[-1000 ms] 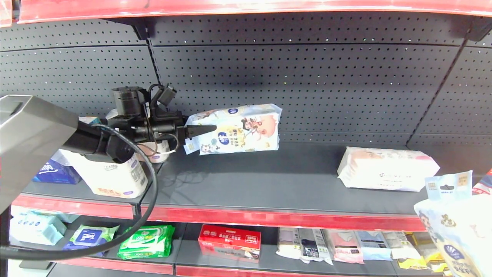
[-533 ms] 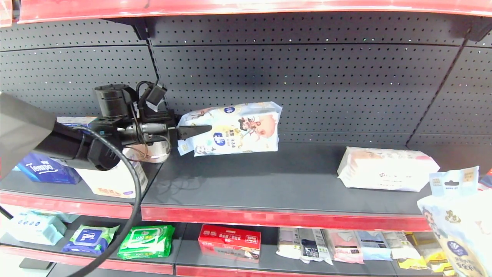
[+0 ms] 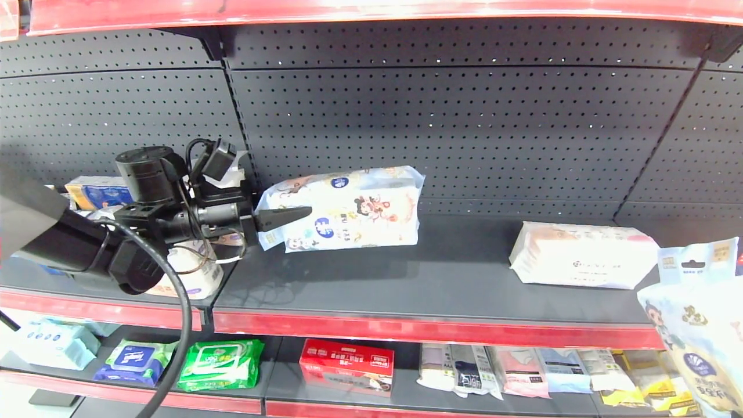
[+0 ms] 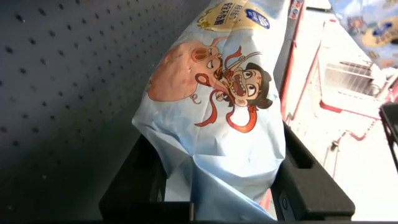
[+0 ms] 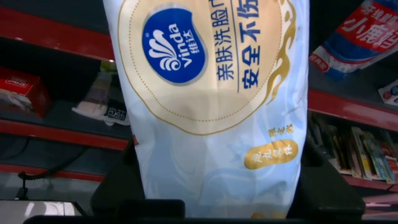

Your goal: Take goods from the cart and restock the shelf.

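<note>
Bag (image 3: 360, 206) gripped by left end effector (image 3: 293, 215) lies near rear edge of shelf (image 3: 406, 278), well apart from white pack (image 3: 583, 255)

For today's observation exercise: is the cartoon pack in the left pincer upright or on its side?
On its side: the pack stretches lengthwise along the shelf, the left pincer gripping one end. Whether it touches: cannot tell.

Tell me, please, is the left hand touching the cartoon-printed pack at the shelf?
Touching. The left wrist view shows the cartoon-printed pack squeezed between the two fingers of the left hand, each pressed against its side.
</note>
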{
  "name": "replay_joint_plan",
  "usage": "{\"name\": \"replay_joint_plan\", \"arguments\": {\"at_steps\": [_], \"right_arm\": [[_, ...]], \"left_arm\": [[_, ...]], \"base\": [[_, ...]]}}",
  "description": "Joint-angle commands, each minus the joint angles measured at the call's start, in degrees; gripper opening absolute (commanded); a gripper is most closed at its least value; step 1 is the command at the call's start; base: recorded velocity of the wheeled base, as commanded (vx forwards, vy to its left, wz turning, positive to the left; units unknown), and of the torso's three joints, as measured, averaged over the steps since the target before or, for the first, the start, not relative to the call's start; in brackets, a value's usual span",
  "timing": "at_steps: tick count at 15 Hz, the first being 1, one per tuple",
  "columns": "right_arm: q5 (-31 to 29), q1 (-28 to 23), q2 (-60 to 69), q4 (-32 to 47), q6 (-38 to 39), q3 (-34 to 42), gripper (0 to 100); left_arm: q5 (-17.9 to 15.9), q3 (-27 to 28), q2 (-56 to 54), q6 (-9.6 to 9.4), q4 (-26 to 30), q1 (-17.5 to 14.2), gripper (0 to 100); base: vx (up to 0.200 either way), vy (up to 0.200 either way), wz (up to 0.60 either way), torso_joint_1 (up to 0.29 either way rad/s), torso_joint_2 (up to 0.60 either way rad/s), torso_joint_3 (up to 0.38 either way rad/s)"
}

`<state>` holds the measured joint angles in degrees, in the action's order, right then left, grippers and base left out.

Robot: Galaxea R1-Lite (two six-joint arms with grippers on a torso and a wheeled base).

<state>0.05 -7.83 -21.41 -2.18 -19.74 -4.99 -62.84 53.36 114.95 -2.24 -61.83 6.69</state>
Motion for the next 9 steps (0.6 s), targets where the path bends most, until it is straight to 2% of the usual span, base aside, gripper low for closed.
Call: {"name": "replay_joint_plan", "arguments": {"at_steps": [1, 5, 8, 9], "right_arm": [[0.0, 0.1, -1.7, -0.1, 0.0, -1.4, 0], [1.4, 0.0, -4.3, -0.1, 0.0, -3.6, 0], [1.6, 0.1, -5.9, -0.1, 0.1, -5.8, 0], [1.7, 0.1, -7.1, -0.1, 0.3, -6.6, 0]], "left_arm": [[-0.4, -3.3, -0.2, -0.04, -1.8, 0.0, 0], [-1.2, -8.0, 0.2, -0.39, -5.1, -0.2, 0], [-1.4, -10.8, 4.2, -3.91, -9.9, -0.8, 0], [-1.5, -11.9, 4.3, -3.91, -10.7, -0.8, 0]], "base": [[0.0, 0.0, 0.0, 0.0, 0.0, 0.0], [0.0, 0.0, 0.0, 0.0, 0.0, 0.0], [0.0, 0.0, 0.0, 0.0, 0.0, 0.0], [0.0, 0.0, 0.0, 0.0, 0.0, 0.0]]}}
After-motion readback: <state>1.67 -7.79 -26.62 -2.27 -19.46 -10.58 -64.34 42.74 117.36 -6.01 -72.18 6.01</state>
